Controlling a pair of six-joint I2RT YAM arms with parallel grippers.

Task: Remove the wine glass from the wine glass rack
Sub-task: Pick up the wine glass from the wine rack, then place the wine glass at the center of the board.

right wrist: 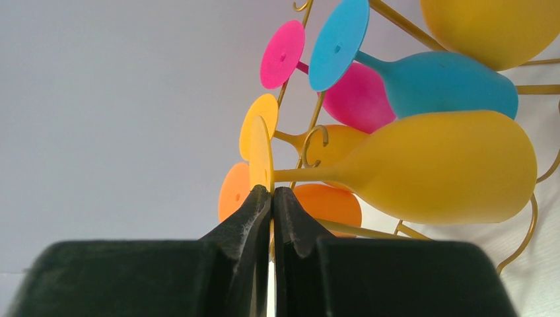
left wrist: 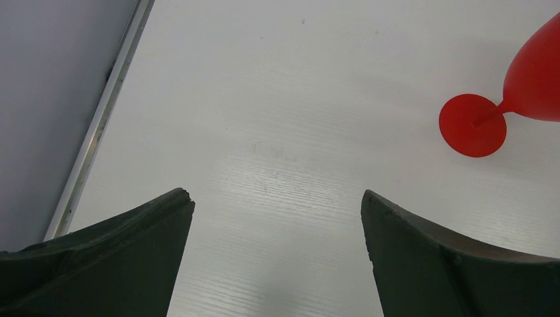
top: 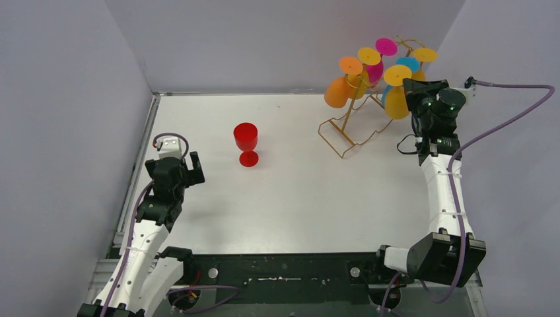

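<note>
right arm has a pinch on the yellow glass, not off the rack yet

going left to right, with the wine glass rack as the reference. far left of the rack, the left gripper hangs over bare table with its fingers spread wide and nothing between them, so it's basically parked.

between that arm and the rack, well clear of the rack's left side, a red wine glass stands upright on its foot. looks to me like that one is already done.

the rack itself sits at the back right and is loaded: orange, pink, blue and yellow glasses hang from the hooks, bowls down and feet up.

at the rack's right end, the right gripper is clamped shut on the rim of the foot of the yellow wine glass, the one nearest that arm. its stem still sits in a hook, so this glass is grabbed but not freed.

my read: grasp done, removal not. what's left is sliding the stem out along the hook without bumping the blue glass just beside it, then setting it down away from the rack.
</note>
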